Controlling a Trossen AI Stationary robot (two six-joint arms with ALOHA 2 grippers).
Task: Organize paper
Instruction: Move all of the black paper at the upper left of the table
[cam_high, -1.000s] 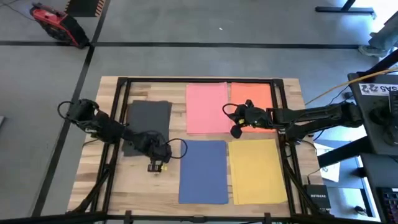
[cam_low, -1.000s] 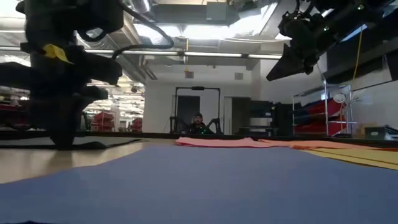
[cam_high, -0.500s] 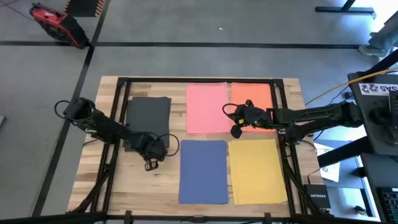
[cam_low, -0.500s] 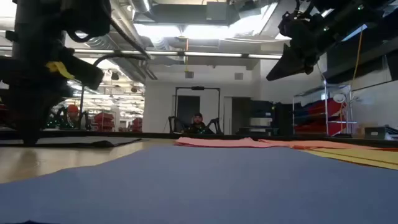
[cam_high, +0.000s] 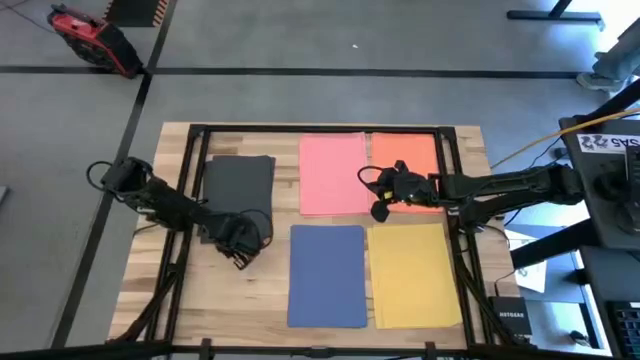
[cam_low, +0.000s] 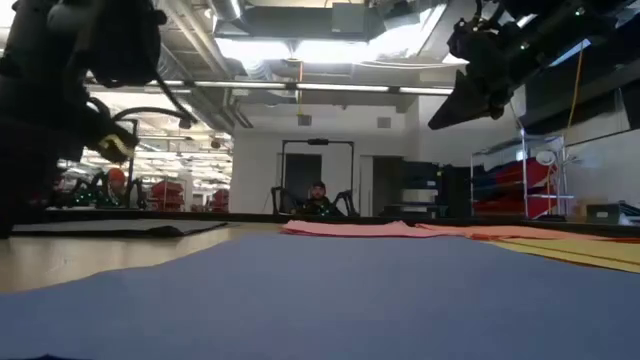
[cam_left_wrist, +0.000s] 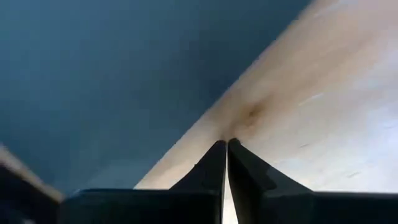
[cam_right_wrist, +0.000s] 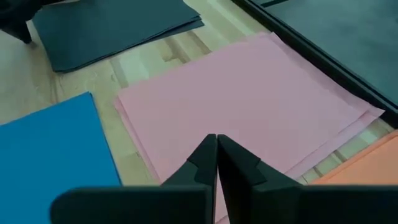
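Note:
Five sheets of paper lie flat on the wooden table: black (cam_high: 238, 183) at the far left, pink (cam_high: 333, 173) and orange-red (cam_high: 405, 155) at the far middle, blue (cam_high: 327, 275) and yellow (cam_high: 413, 273) nearer. My left gripper (cam_high: 241, 260) is shut and low over bare wood (cam_left_wrist: 311, 112), just in front of the black sheet's near edge. A dark sheet (cam_left_wrist: 106, 74) fills part of its wrist view. My right gripper (cam_high: 379, 211) is shut and hangs in the air above the pink sheet's (cam_right_wrist: 249, 99) near right part. My left gripper points its shut fingertips (cam_left_wrist: 217, 155) down at the bare wood beside the dark sheet's edge. I cannot tell whether they touch the table or the sheet.
A black metal frame (cam_high: 320, 128) runs around the table top, with rails down both sides. White printed papers (cam_high: 610, 143) and a small box (cam_high: 510, 312) sit off the table on the right. A person (cam_low: 317, 195) sits far behind in the room.
My left gripper has moved toward the table's left edge and a little toward its far edge, away from the blue sheet and closer to the black sheet's near edge. It has stayed shut. My right arm has kept still.

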